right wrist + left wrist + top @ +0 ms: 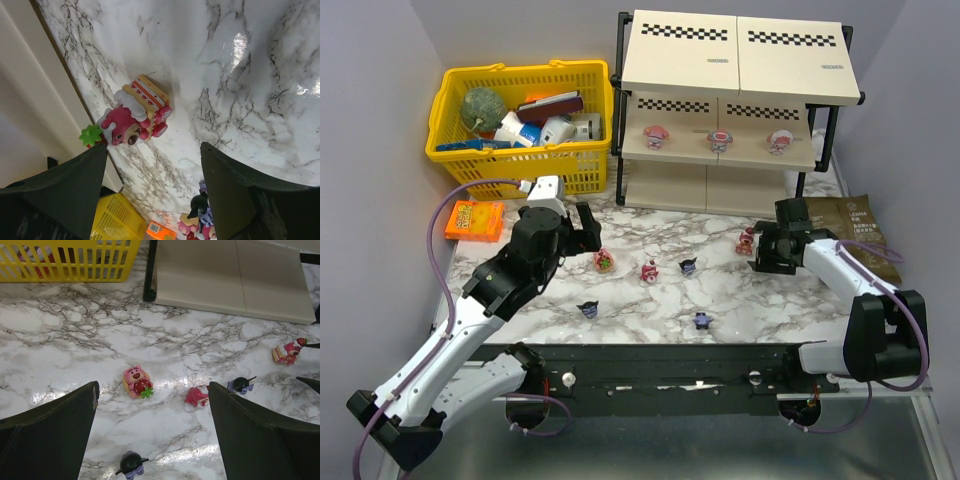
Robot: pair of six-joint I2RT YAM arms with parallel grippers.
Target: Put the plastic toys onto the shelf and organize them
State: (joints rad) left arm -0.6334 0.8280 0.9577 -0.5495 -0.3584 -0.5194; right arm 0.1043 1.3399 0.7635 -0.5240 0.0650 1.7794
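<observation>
The right pincer [153, 150] is spread wide with nothing between its black fingers [60, 195]. A red-pink plastic figurine with a slice of layered cake [134, 116] lies on the white marbled tabletop [240, 75] just ahead of the fingertips. It sits nearer the finger on the shelf's side and is not yet enclosed. The left pincer [152, 389] is likewise fully parted and empty. A pink bear figurine clutching a strawberry [136, 381] lies just ahead of its gap, and a second red-pink figurine [196, 396] lies beside one fingertip.

The step in hand is judged to be the right pincer's pick. The pincer should be advanced and shifted sideways until the figurine's body, not its green leaf, is centred in the gap. The tips should be lowered almost to the marble and closed slowly, since so small and rounded a toy could be squeezed out.

The three-tier rack of black posts and beige boards [688, 148] stands just beyond the pincer. Three pink-and-white figurines [719, 139] already occupy its middle board, so another board is better chosen.
</observation>
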